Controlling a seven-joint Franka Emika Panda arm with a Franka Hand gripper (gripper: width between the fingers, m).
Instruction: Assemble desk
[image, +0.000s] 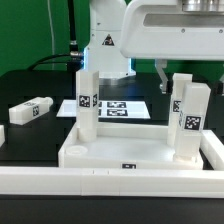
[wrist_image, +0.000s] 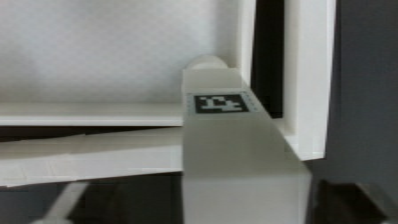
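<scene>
The desk slab (image: 140, 150) lies flat on the black table (image: 30, 80), near the front, with its raised rim facing up. Just in front of it runs the long white border rail (image: 110, 182).

One white leg (image: 88, 105) stands upright at the slab's far corner on the exterior view's left, with a black-and-white tag on its near face. On the exterior view's right, what look like two more legs stand close together. The nearer leg (image: 197, 125) is on the slab's right edge and the farther leg (image: 180, 95) is just behind it. Both show tags. A fourth leg (image: 30, 110) lies on its side on the table, well apart from the slab on the exterior view's left.

The marker board (image: 122, 107) lies flat on the table beyond the slab, between the upright legs.

The arm's white hand hangs above the right part of the slab, near the two right legs, and the gripper (image: 163, 68) points down. Its fingers are dark against a dark background, but it is spread and does not hold anything yet.

The wrist view shows a tagged leg (wrist_image: 228, 150) seen very close and blurred, with a white panel behind it.
</scene>
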